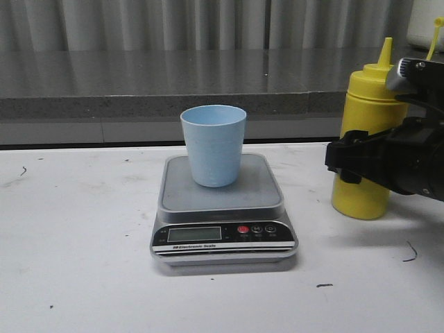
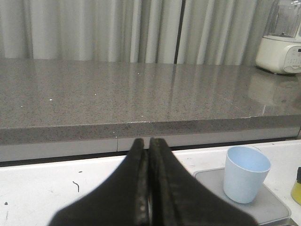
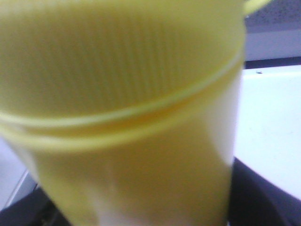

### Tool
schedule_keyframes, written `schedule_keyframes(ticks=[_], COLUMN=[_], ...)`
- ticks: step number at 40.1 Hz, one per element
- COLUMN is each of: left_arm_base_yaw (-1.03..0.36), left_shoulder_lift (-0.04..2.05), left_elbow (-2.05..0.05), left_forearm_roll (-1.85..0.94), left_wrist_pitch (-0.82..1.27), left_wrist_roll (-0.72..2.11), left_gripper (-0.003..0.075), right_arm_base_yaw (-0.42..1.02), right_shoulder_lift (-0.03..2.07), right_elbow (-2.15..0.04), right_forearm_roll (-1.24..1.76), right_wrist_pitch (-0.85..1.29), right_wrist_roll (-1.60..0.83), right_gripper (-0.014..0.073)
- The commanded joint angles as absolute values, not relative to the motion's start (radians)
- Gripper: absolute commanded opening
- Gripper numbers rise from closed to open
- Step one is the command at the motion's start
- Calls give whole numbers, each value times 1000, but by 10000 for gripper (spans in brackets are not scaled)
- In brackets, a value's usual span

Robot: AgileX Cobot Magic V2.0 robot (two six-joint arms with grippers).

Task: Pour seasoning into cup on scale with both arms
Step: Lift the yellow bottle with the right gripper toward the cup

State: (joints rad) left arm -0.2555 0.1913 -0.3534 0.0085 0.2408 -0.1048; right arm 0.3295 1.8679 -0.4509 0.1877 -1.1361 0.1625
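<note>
Black and two-fingered, the right tool (image 1: 347, 163) reaches in from the right edge of the front view and sits against the middle of the tall yellow plastic squeeze bottle (image 1: 368, 132), which stands upright on the white tabletop (image 1: 76, 243). Its fingers wrap the bottle's body from the near side, but whether they press the plastic or merely frame it I cannot tell. In the right wrist view the bottle (image 3: 122, 117) fills nearly the whole picture, blurred by closeness, with a raised ridge around it and dark tool parts at the lower corners. The bottle's pointed nozzle cap (image 1: 383, 52) points up, and a thin yellow strap (image 1: 435, 35) rises beside it at the far right.

The left tool (image 2: 149, 188) shows only in its own wrist view, its two black fingers (image 2: 134, 188) pressed together with nothing between them, held above the tabletop.

To the left of the bottle, well apart from it, lies the flat silver digital kitchen scale (image 1: 222, 208) with a rounded steel platform, a black front panel, a grey display (image 1: 194, 234) and a red button (image 1: 243, 229). The small light blue plastic tumbler (image 1: 214, 144) stands upright on the platform, towards its far side, mouth open upward. Behind the tabletop runs a grey speckled counter (image 1: 139, 76) with pale curtains (image 1: 173, 21) beyond, and a white appliance (image 2: 281, 44) stands on that counter to the far right.
</note>
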Motion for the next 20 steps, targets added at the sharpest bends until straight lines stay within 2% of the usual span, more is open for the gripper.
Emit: schedule_keyframes(ticks=[1, 11, 16, 20], left_arm_base_yaw=[-253, -253, -253, -253], left_shoulder_lift=[200, 200, 200, 200], left_elbow=[-381, -381, -381, -381], left_forearm_roll=[0, 0, 0, 0], left_wrist_pitch=[156, 156, 156, 156], left_wrist_roll=[-111, -111, -111, -111], left_gripper=[-20, -20, -20, -20], right_arm_base_yaw=[332, 332, 332, 332], right_shoulder_lift=[1830, 1766, 1681, 1612], right_elbow=[-466, -466, -484, -526], right_forearm_roll=[174, 165, 165, 165], right_wrist_pitch=[-1287, -1277, -1204, -1076], right_wrist_roll=[164, 51, -140, -385], right_gripper=[120, 108, 108, 108])
